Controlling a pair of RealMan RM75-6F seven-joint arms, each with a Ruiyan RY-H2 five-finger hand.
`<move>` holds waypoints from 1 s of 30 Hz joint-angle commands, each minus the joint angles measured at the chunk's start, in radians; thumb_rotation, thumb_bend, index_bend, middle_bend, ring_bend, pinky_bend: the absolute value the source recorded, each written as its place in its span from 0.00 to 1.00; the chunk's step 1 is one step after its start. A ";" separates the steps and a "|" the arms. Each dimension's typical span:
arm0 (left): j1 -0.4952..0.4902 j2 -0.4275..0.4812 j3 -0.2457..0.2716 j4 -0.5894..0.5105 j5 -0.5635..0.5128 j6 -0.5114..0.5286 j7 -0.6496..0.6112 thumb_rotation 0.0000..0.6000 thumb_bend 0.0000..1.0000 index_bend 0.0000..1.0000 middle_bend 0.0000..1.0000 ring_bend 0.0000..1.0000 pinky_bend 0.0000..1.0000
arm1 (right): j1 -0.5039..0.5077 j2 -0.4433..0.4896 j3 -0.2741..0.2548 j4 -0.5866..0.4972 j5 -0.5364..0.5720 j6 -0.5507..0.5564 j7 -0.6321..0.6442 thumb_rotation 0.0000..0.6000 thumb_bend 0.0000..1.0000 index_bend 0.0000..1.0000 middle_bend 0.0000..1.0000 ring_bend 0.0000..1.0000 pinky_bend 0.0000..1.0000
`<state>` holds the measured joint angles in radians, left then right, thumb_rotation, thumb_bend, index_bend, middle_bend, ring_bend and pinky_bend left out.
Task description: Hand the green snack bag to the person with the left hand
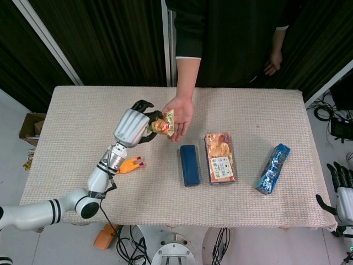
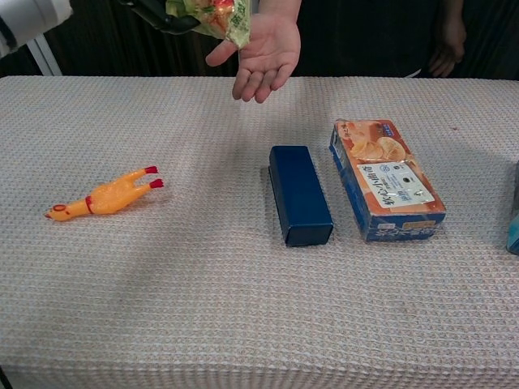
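My left hand (image 1: 134, 126) is raised above the table and grips the green snack bag (image 1: 163, 124) by its left end. The bag's free end touches or overlaps the edge of the person's open palm (image 1: 179, 113), which is held out over the table's far middle. In the chest view the snack bag (image 2: 219, 14) sits at the top edge beside the person's palm (image 2: 263, 53), and the dark fingers (image 2: 154, 12) of my left hand and part of my left arm show. My right hand (image 1: 342, 190) hangs off the table's right edge, fingers apart and holding nothing.
A yellow rubber chicken (image 1: 130, 165) (image 2: 104, 194) lies on the cloth below my left arm. A dark blue box (image 1: 189, 164) (image 2: 300, 194) and an orange snack box (image 1: 220, 157) (image 2: 385, 178) lie side by side at centre. A blue packet (image 1: 273, 168) lies further right.
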<state>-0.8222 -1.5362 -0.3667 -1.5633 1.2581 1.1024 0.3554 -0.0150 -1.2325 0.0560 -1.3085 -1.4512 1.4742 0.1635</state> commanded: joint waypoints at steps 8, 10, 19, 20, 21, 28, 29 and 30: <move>-0.113 -0.166 -0.033 0.190 -0.136 -0.035 0.100 1.00 0.40 0.58 0.52 0.25 0.25 | 0.004 -0.001 -0.002 0.014 -0.004 -0.007 0.013 1.00 0.18 0.00 0.00 0.00 0.00; -0.124 -0.169 -0.026 0.212 -0.168 -0.062 0.123 1.00 0.38 0.44 0.36 0.21 0.26 | 0.005 0.001 -0.004 0.014 -0.008 -0.009 0.004 1.00 0.18 0.00 0.00 0.00 0.00; -0.092 -0.119 0.030 0.240 -0.030 0.003 0.001 1.00 0.26 0.00 0.00 0.05 0.19 | 0.005 0.007 0.003 0.004 -0.006 0.002 -0.003 1.00 0.18 0.00 0.00 0.00 0.00; -0.083 -0.106 0.034 0.230 -0.025 0.012 -0.001 1.00 0.26 0.00 0.00 0.04 0.19 | 0.004 0.007 0.003 0.002 -0.008 0.005 -0.002 1.00 0.18 0.00 0.00 0.00 0.00; -0.067 -0.081 0.040 0.208 -0.021 0.025 -0.001 1.00 0.24 0.00 0.00 0.04 0.18 | 0.004 0.006 0.002 0.000 -0.011 0.008 -0.001 1.00 0.18 0.00 0.00 0.00 0.00; 0.212 0.212 0.239 -0.123 0.043 0.208 0.037 1.00 0.19 0.00 0.00 0.01 0.17 | 0.005 0.011 0.002 -0.010 -0.030 0.026 0.012 1.00 0.18 0.00 0.00 0.00 0.00; 0.264 0.245 0.285 -0.148 0.076 0.258 0.039 1.00 0.19 0.00 0.00 0.01 0.17 | 0.007 0.013 0.003 -0.011 -0.031 0.027 0.013 1.00 0.18 0.00 0.00 0.00 0.00; 0.334 0.273 0.341 -0.163 0.114 0.329 0.033 1.00 0.18 0.00 0.00 0.01 0.17 | 0.008 0.015 0.004 -0.015 -0.032 0.026 0.012 1.00 0.18 0.00 0.00 0.00 0.00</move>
<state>-0.6818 -1.4074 -0.1905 -1.6069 1.2811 1.2569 0.3779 -0.0072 -1.2180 0.0594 -1.3226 -1.4828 1.5001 0.1758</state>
